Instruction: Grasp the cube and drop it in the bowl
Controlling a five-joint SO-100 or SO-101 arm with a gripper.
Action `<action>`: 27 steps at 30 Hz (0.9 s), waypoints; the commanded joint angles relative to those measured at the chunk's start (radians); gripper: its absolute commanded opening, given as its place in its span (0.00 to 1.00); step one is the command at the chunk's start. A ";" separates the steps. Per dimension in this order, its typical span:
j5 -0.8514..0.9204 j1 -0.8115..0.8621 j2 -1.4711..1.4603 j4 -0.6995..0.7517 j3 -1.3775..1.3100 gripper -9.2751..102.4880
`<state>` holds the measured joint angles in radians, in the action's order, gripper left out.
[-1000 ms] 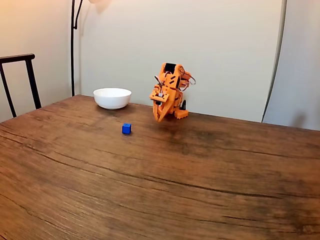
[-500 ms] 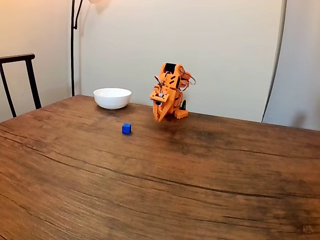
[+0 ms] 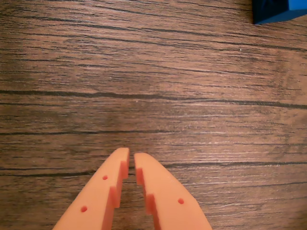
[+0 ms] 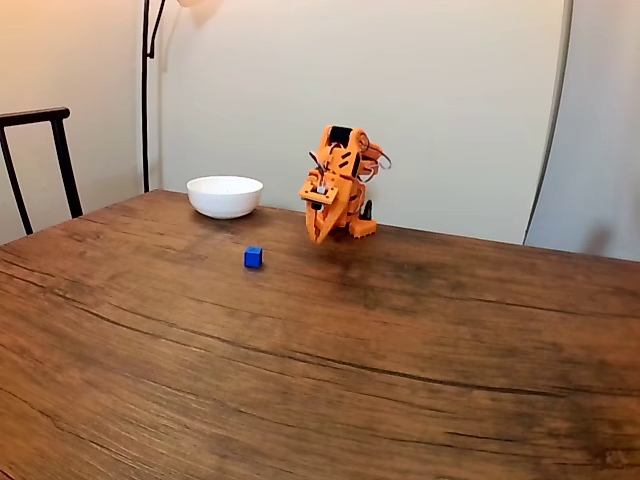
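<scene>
Gripper (image 3: 131, 157) clenched, empty, above bare table (image 4: 330, 370) | blue cube (image 4: 253, 257) untouched, apart from white bowl (image 4: 225, 196) | likely light, rigid; pinch opposite flat faces.

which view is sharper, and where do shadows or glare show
Wrist view: wood grain crisp, the cube cut off by the frame's corner, a faint shadow ahead of the gripper. Fixed view: softer, warm light, mild sheen on the table, the bowl bright.

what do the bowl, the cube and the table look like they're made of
The bowl looks like glazed ceramic, or perhaps plastic: white, smooth, glossy. The cube seems plastic or painted wood: solid blue, flat faces. The table looks like wood or wood-look veneer: brown with dark grain lines, matte.
</scene>
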<state>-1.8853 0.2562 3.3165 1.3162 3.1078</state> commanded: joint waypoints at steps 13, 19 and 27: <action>0.005 -0.002 -0.012 0.052 0.005 0.08; 0.005 -0.002 -0.012 0.052 0.005 0.08; 0.017 -0.012 0.002 0.041 0.003 0.08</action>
<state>-1.8853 0.2531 3.3211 1.3162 3.1094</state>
